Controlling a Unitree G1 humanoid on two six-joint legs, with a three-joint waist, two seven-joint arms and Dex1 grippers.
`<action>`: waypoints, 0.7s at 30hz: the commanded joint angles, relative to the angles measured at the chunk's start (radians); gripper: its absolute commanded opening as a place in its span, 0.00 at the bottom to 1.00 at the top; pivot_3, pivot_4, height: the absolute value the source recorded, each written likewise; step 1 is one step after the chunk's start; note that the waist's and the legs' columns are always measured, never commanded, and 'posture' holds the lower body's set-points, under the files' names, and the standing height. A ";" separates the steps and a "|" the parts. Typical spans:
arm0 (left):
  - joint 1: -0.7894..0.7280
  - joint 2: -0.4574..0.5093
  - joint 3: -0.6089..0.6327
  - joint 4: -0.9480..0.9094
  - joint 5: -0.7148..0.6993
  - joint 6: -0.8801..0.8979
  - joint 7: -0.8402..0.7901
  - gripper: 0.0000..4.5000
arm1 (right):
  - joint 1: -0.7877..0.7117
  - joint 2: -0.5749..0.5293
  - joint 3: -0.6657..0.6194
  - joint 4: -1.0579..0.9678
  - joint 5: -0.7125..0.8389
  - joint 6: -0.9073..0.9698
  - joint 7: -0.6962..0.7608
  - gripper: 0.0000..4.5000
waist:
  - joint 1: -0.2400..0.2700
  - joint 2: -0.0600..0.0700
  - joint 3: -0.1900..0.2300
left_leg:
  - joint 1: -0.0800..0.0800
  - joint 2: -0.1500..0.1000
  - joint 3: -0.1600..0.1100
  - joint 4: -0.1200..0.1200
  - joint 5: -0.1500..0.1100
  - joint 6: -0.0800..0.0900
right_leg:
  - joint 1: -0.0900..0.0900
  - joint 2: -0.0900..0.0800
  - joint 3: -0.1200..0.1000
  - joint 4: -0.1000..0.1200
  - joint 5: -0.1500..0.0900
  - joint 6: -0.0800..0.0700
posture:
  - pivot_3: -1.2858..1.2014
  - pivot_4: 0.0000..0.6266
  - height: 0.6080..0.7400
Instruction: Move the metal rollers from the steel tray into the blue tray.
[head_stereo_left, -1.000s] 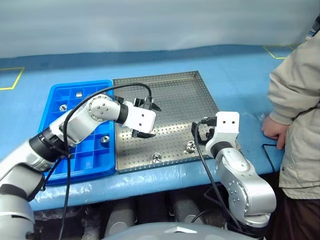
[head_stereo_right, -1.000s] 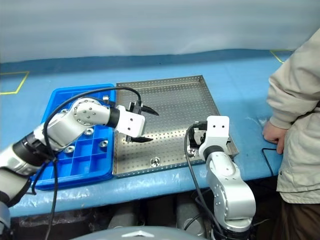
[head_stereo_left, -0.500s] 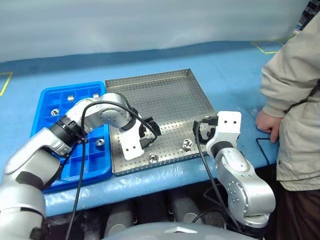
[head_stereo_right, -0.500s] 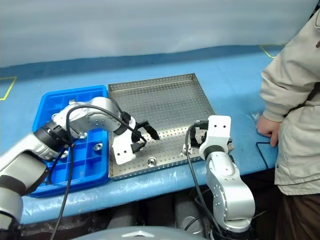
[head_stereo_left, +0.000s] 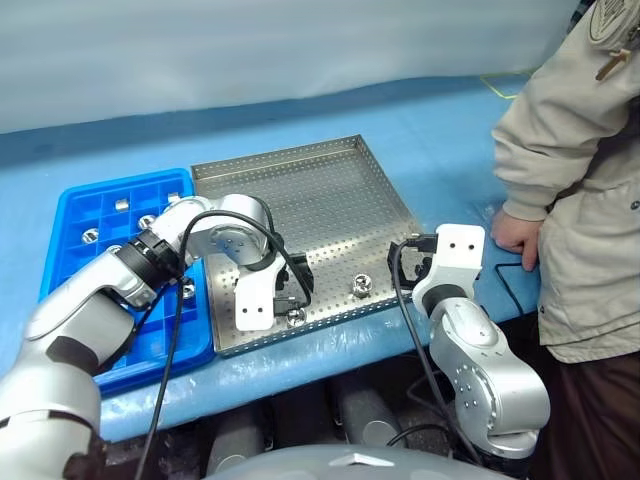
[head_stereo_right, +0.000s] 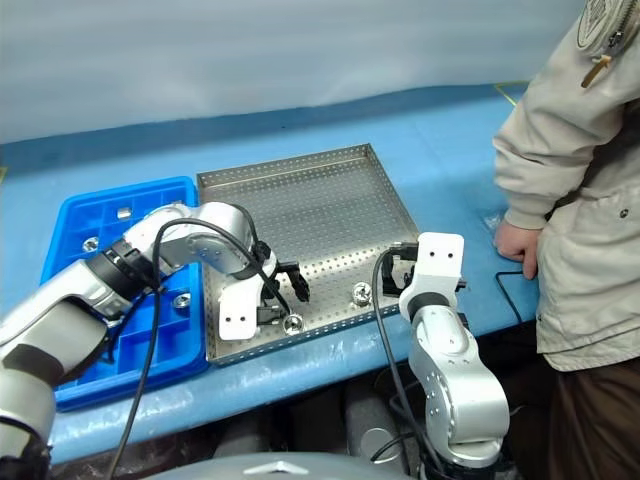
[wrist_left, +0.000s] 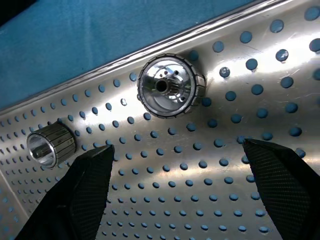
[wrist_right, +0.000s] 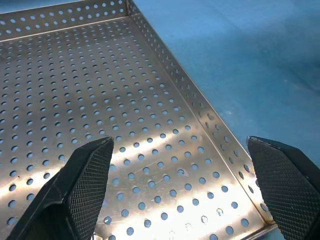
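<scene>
Hovering spread over a metal roller (wrist_left: 168, 88) in the steel tray (head_stereo_left: 330, 190), left hand (wrist_left: 185, 185) holds nothing; no writing legible.

Glossy ribbed metal rollers (wrist_left: 169, 86); perforated shiny steel tray (head_stereo_left: 300, 190); glossy plastic blue tray (head_stereo_left: 70, 215).

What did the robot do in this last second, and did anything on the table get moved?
The left gripper swung down, open, over a roller near the steel tray's front rim, holding nothing. The right gripper stayed open and shifted a little sideways. Both rollers in the steel tray and those in the blue tray kept their places.
</scene>
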 joint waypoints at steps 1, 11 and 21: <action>-0.004 -0.013 0.002 -0.034 -0.019 0.030 -0.036 1.00 | 0.025 0.068 0.013 -0.041 0.010 -0.032 -0.015 1.00 | -0.009 0.000 0.000 | 0.000 0.000 0.000 0.000 0.000 0.000 | 0.000 0.000 0.000 0.000 0.000 0.000 | 0.40 0.24 1.00; 0.030 0.010 -0.018 -0.141 -0.094 0.144 -0.211 1.00 | 0.026 0.060 0.015 -0.037 0.023 -0.041 -0.028 1.00 | -0.041 0.000 0.000 | 0.001 0.000 0.000 0.000 0.000 0.000 | 0.000 0.000 0.002 0.001 0.000 0.001 | 0.39 0.24 1.00; 0.102 -0.007 -0.010 -0.222 -0.118 0.243 -0.239 1.00 | 0.025 0.053 0.021 -0.034 0.031 -0.046 -0.030 1.00 | -0.043 0.000 0.000 | 0.001 0.000 0.001 0.001 0.000 0.000 | 0.000 0.000 0.004 0.002 0.000 0.001 | 0.39 0.24 1.00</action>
